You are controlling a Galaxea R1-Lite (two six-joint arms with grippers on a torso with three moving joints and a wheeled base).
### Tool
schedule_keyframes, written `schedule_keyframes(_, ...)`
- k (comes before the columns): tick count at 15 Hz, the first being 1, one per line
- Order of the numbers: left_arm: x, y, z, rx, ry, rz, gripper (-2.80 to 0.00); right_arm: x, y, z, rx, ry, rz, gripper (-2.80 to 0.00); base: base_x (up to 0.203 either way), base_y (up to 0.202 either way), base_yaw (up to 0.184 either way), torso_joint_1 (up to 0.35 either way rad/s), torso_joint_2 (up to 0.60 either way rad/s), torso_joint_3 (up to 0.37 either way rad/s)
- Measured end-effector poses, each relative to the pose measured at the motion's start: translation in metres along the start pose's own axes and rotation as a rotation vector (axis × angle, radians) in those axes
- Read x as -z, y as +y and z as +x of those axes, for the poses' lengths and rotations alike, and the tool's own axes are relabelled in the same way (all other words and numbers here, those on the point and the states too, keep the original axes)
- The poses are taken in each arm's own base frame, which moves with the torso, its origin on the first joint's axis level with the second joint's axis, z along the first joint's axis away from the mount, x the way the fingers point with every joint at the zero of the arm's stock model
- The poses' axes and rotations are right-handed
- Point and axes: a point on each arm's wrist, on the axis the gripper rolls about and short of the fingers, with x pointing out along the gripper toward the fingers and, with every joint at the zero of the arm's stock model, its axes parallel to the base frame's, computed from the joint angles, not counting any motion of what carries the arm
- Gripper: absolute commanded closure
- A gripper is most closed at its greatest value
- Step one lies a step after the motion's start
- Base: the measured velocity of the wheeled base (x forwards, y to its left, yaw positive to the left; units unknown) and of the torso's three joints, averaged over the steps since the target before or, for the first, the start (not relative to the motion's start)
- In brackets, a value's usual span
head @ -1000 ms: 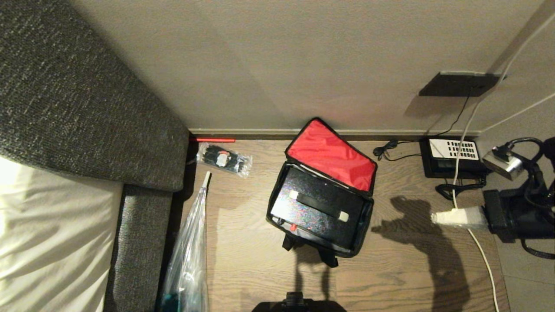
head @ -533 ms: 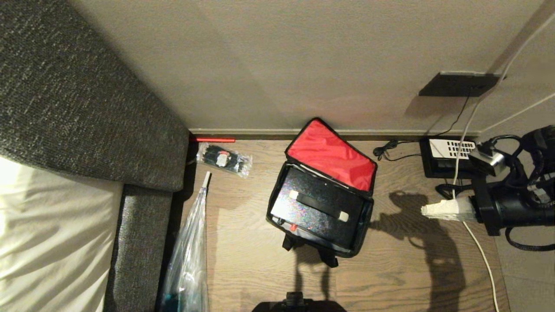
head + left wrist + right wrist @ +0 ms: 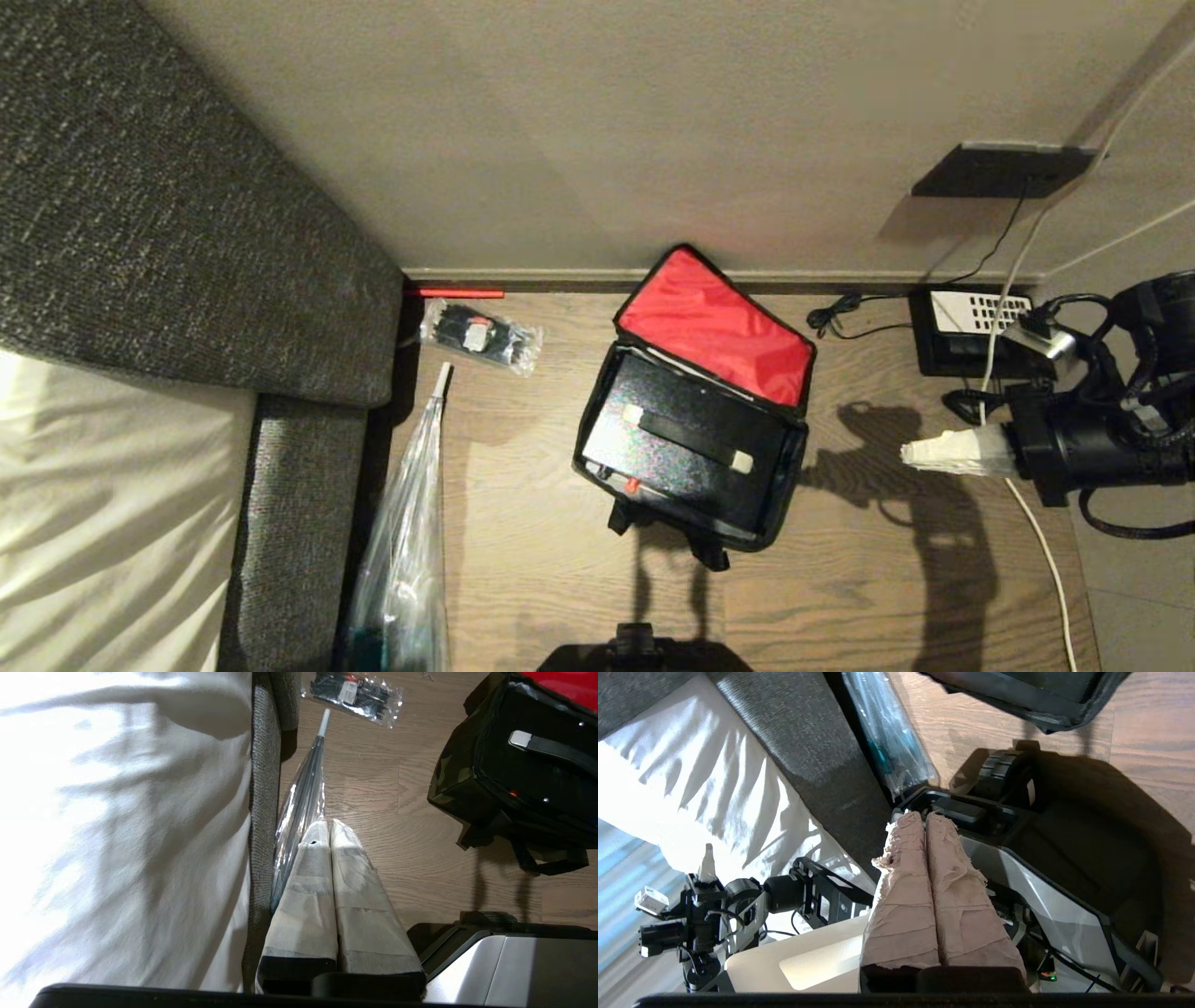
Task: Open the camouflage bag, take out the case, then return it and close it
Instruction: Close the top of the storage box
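Camouflage bag (image 3: 780,485): mid-floor, lid thrown back toward 12 o'clock, red lining showing. Case (image 3: 686,439): black, seated inside the bag, handle up. Right claw (image 3: 910,453): fingers pressed together, empty, at 3 o'clock of the bag, well apart. Left claw (image 3: 327,830): fingers together, empty, above the floor (image 3: 373,788) beside the bed (image 3: 140,812).

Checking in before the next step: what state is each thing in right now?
camouflage bag: open, red lid flipped back toward the wall.
case: inside the bag, handle up.
right hand: shut, empty, off to the bag's right.
left hand: shut, empty, parked beside the sofa.
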Motion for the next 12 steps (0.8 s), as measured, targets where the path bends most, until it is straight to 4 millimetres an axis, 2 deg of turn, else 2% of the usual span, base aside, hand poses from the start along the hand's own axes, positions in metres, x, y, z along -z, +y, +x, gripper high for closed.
schedule_keyframes(12,0.001,0.000,0.000,0.001,0.006,-0.007,0.00,-0.003,-0.013,0.010,0.014,0.026,0.037,0.00,0.000,0.000,0.000,0.001,0.00,-0.198)
